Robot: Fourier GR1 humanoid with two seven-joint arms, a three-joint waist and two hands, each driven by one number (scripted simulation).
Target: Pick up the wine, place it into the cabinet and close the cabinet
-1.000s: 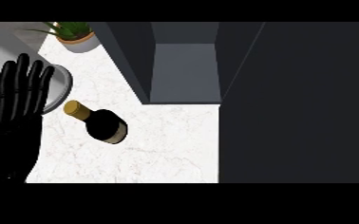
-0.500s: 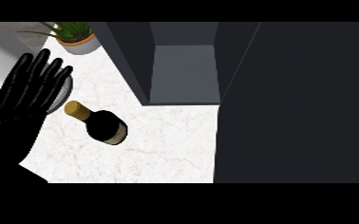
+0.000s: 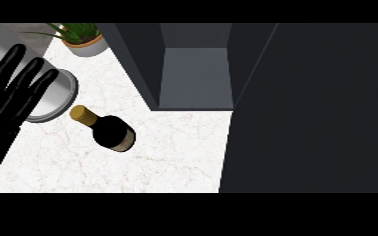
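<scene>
The wine bottle (image 3: 109, 130) stands on the white marble counter (image 3: 177, 155), seen from above, dark with a gold cap at its upper left. My left hand (image 3: 21, 97) shows at the view's left edge, open with straight fingers pointing up, a short way left of the bottle and not touching it. The cabinet (image 3: 196, 75) stands open behind and to the right of the bottle, its grey inside bare. Its dark door (image 3: 303, 110) fills the right side of the view. My right hand does not show.
A round metal pot (image 3: 59, 100) sits at the left, partly behind my left hand and close to the bottle's cap. A small potted plant (image 3: 83, 39) stands at the back left, beside the cabinet's left wall (image 3: 136, 65).
My left hand has shifted slightly at the left edge, first to the right and then back left and a little up. The bottle and the cabinet have not moved.
</scene>
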